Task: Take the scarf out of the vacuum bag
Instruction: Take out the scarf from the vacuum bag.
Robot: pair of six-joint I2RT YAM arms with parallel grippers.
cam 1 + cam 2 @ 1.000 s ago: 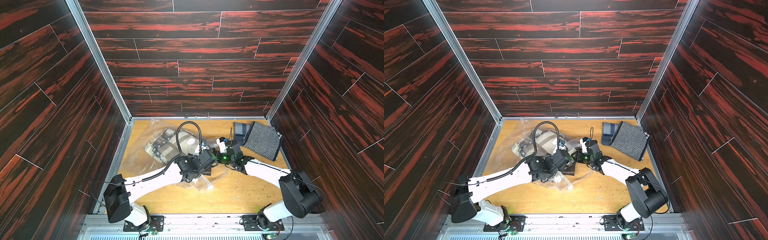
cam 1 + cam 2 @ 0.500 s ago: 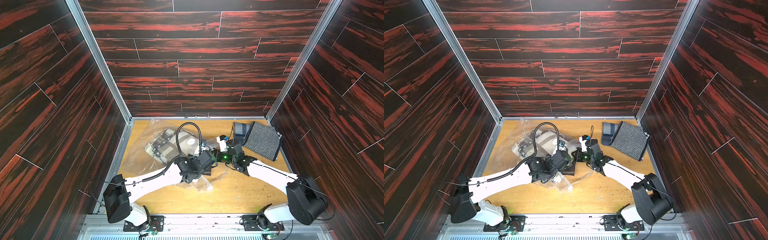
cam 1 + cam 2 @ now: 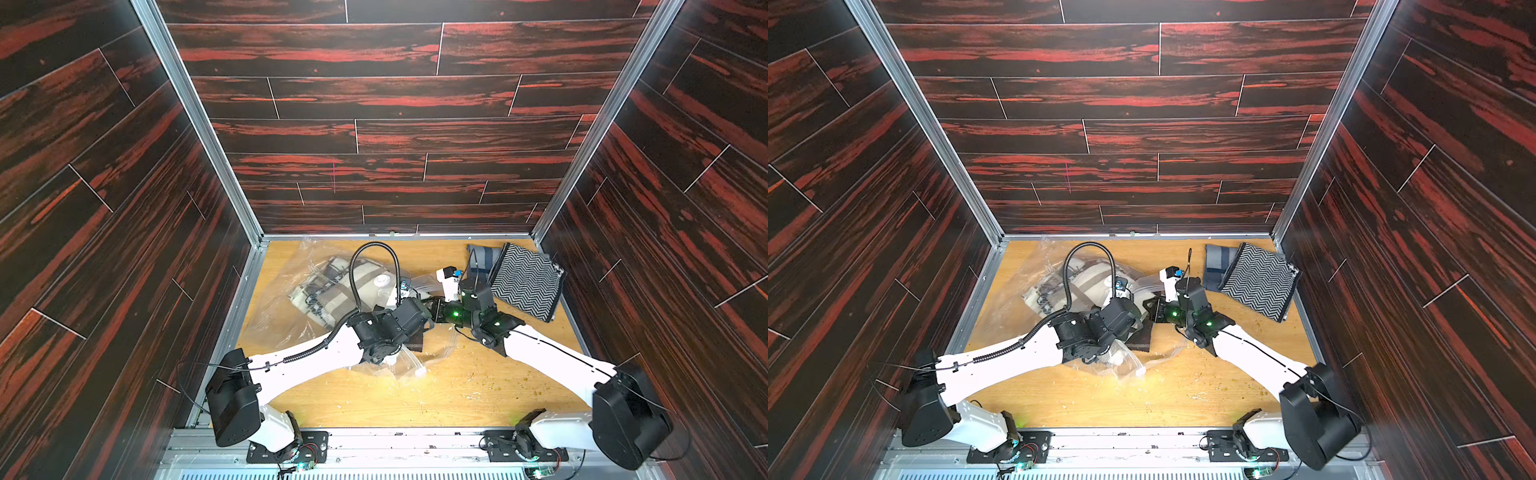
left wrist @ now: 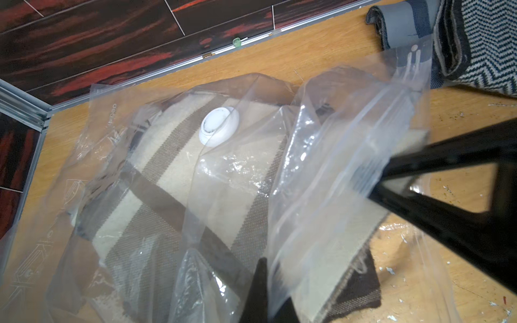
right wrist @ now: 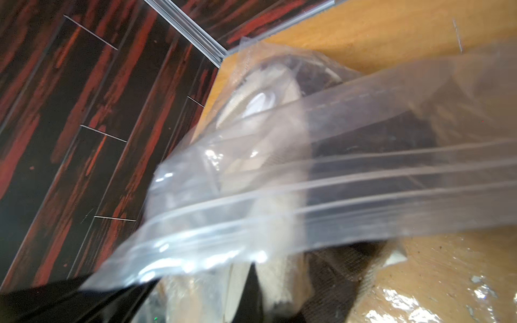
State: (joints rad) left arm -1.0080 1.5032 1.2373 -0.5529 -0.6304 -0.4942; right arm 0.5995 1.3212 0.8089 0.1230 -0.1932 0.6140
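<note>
With the left gripper [image 4: 261, 282] clamped on the zip lip of the vacuum bag [image 3: 291, 286] and the right gripper on the scarf at the bag's mouth near the table's [image 3: 457, 395] middle, we should pull the scarf gently, since the rest of it lies inside toward the far left corner, while the chevron cloth [image 3: 525, 282] and grey cloth [image 3: 482, 255] crowd the far right corner.

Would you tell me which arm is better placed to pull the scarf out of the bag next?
Right, probably: the right end effector grips the scarf's cream edge at the bag's mouth. The left end effector, shut on plastic nearby, could steady the bag.
</note>
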